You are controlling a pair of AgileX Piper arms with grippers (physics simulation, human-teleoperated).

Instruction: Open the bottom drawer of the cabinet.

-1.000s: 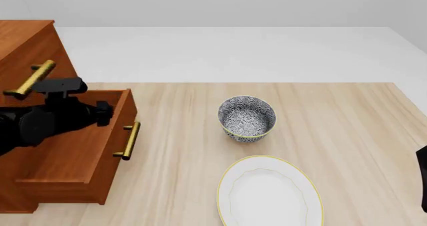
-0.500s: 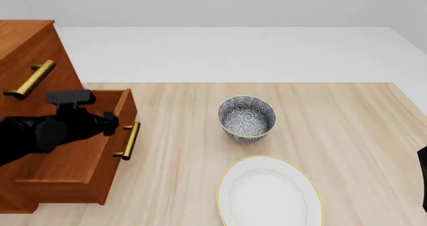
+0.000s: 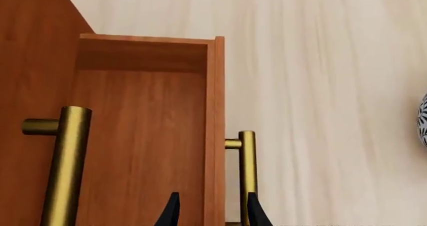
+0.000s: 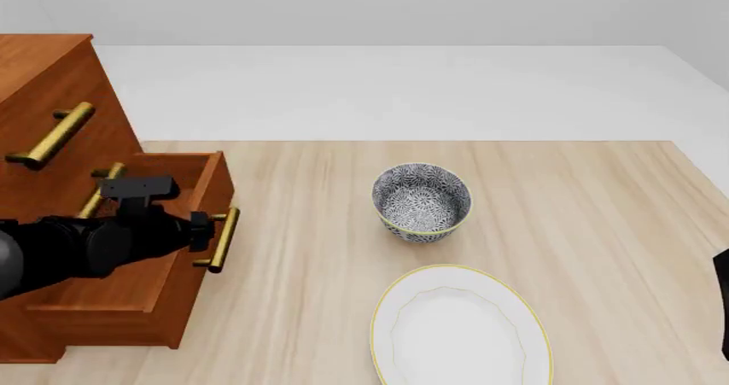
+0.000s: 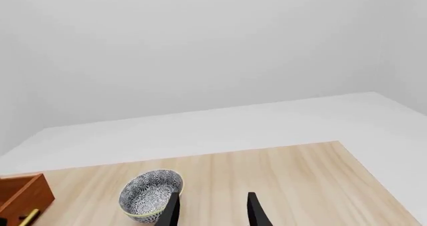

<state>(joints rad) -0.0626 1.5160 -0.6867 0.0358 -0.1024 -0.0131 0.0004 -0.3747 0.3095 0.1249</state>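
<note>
Drawer stuff first: the bottom drawer (image 4: 125, 274) sits at the left edge of the table (image 4: 592, 231), sticking out rightward from the cabinet (image 4: 46, 86), already pulled well out so you can look down into the empty tray. It's a rigid wooden box, so my guess is it slides as one stiff piece with nothing to flex or crush, probably a fair bit of drag on the runners. The only sensible place to grab is the brass bar handle (image 4: 220, 239) on its front, which looks smooth and round, so a loose grip could slip off it. Pinching mid-bar and pulling straight right, along the slide, seems the safest bet.

The left arm comes in low from the left, lying across the open tray with its wrist pointing right toward the drawer front. The left gripper (image 3: 211, 212) has its fingers parted, and in the left wrist view they straddle the drawer's front panel, one tip inside the tray, the other just beside the handle. Nothing is pinched between them as far as I can tell.

Further right, a patterned bowl (image 4: 422, 201) stands mid-table with a yellow-rimmed white plate (image 4: 462, 329) nearer the camera, both well apart from the cabinet.

The right gripper (image 5: 211, 210) hangs off at the table's right side, fingers spread and empty, looking back toward the bowl.
</note>
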